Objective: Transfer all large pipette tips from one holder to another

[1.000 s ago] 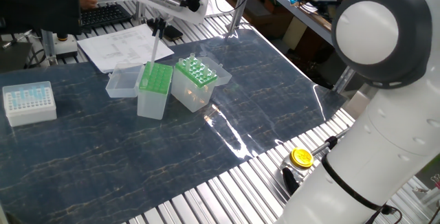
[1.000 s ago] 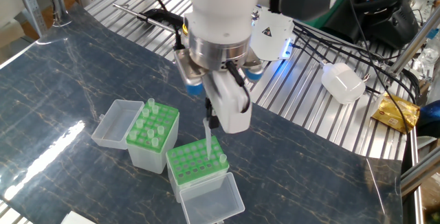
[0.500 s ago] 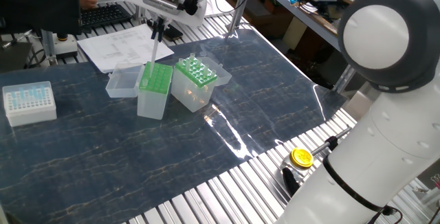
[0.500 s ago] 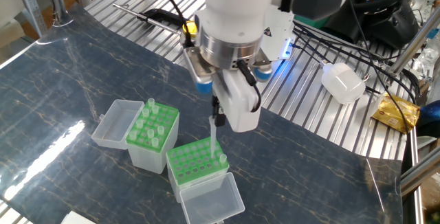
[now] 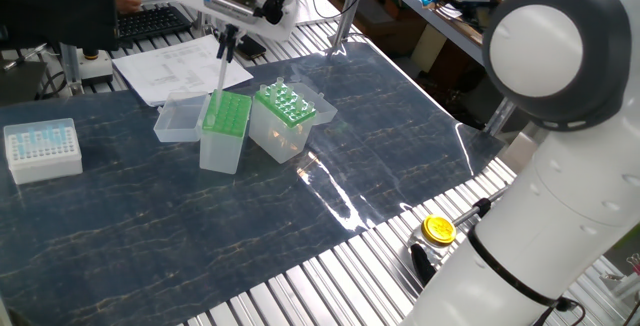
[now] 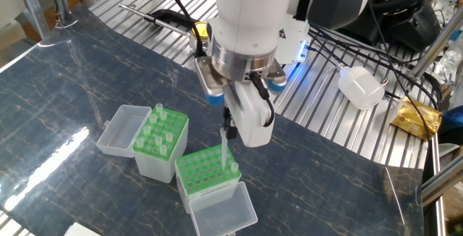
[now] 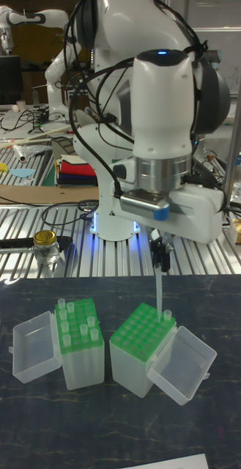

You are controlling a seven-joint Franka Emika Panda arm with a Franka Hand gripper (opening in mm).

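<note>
My gripper [image 6: 228, 128] [image 5: 228, 39] [image 7: 160, 258] is shut on one large pipette tip [image 6: 223, 146] [image 7: 158, 288], which hangs upright and point down. It hangs over the green rack top of the narrower, taller box [image 6: 206, 172] [image 5: 224, 129] [image 7: 143, 343], its point just above the holes. One tip [image 6: 233, 168] [image 7: 165, 315] stands in that rack's corner beside it. The wider holder [image 6: 160, 143] [image 5: 285, 116] [image 7: 80, 338] stands next to it with several tips upright in its green grid.
Clear hinged lids [image 6: 120, 129] [image 6: 223, 211] lie open beside both boxes. A white box of pale-blue tips [image 5: 42, 149] sits at the mat's left, papers [image 5: 170, 66] behind. A yellow-capped jar [image 5: 438, 229] and a white bottle [image 6: 362, 85] rest on the metal slats.
The gripper with the held tip has shifted a little sideways over the narrower box, toward the corner where the single tip stands. The boxes have not moved.
</note>
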